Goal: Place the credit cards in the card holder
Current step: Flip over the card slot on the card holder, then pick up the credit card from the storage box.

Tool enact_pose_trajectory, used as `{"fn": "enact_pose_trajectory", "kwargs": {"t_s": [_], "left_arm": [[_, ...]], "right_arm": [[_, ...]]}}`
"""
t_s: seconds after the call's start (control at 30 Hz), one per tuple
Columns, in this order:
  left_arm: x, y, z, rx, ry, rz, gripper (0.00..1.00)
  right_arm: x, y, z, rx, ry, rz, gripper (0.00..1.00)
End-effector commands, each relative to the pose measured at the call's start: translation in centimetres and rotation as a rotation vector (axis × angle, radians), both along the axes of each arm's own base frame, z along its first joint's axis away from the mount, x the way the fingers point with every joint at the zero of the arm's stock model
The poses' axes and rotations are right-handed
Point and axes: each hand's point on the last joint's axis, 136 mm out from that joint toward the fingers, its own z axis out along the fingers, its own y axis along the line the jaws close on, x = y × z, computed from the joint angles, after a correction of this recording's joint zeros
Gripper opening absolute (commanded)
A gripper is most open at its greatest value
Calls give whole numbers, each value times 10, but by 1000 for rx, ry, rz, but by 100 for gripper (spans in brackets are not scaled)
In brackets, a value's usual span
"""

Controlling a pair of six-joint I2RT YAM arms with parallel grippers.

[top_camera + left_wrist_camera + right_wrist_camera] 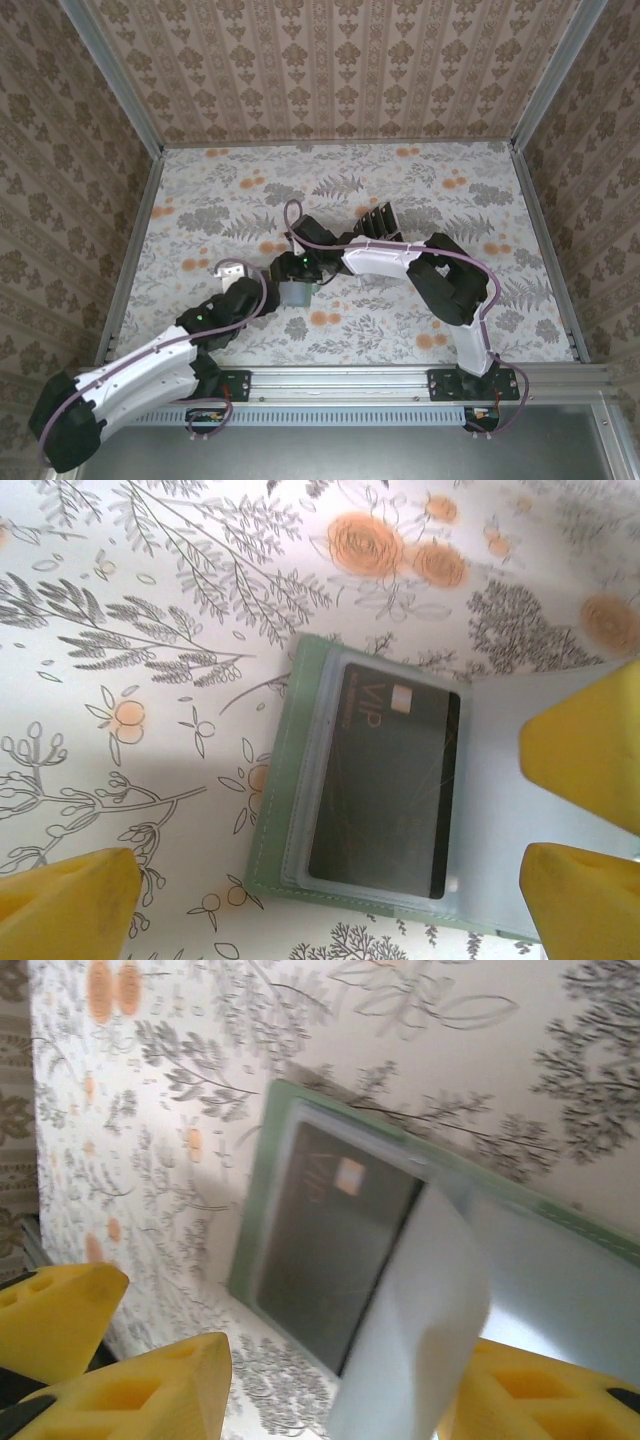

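- Nearest, the right gripper (332, 1378) has its yellow fingers partway apart; a pale flap of the card holder (250, 1222) rises between them, unpinched.
- One black credit card (385, 780) sits in its clear pocket.
- The card holder lies left of the table's (200, 200) centre, toward the near edge, partly under the right wrist.
- A black rack (380, 218) stands behind.
- The left gripper (320, 908) is spread wide above the card holder, grasping nothing.

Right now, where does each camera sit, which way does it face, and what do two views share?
Top external: above, behind the arm bases, looking down on the table; left arm and right arm reach toward the card holder.
Left wrist: on the left arm, facing down at the card holder and its black card; yellow fingers at bottom corners.
Right wrist: on the right arm, facing down at the card holder; yellow fingers low, clear flap raised between.
Shared: both wrist views show the card holder and black card.
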Motion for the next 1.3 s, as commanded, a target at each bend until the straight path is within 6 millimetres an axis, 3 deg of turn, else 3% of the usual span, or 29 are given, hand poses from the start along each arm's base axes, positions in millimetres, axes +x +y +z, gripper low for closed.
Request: {"fn": "enact_pose_trajectory", "kwargs": {"t_s": [0.0, 0.23, 0.37, 0.53, 0.67, 0.77, 0.87, 1.13, 1.27], "left_arm": [[-1, 13, 13, -16, -24, 69, 100], [-5, 24, 20, -58, -44, 130, 100], [-7, 26, 17, -61, -35, 139, 100], [-5, 24, 15, -64, -39, 135, 100], [-2, 18, 14, -51, -32, 109, 100], [2, 11, 13, -43, -20, 76, 100], [8, 6, 10, -30, -2, 49, 100], [35, 4, 2, 28, 71, 12, 100], [47, 4, -4, 36, 117, 2, 100]], "right_arm": [[-4, 13, 5, -7, 19, 15, 56], [7, 39, -20, -37, 64, 27, 56], [11, 48, -17, -24, 62, 44, 56], [17, 46, 17, 13, 6, 74, 56], [20, 27, 57, 44, -59, 76, 56], [25, -4, 79, 17, -111, 36, 56], [30, -47, 84, -68, -148, -14, 56], [32, -175, 62, -445, -209, -103, 54], [30, -219, 63, -652, -265, -91, 51]]}}
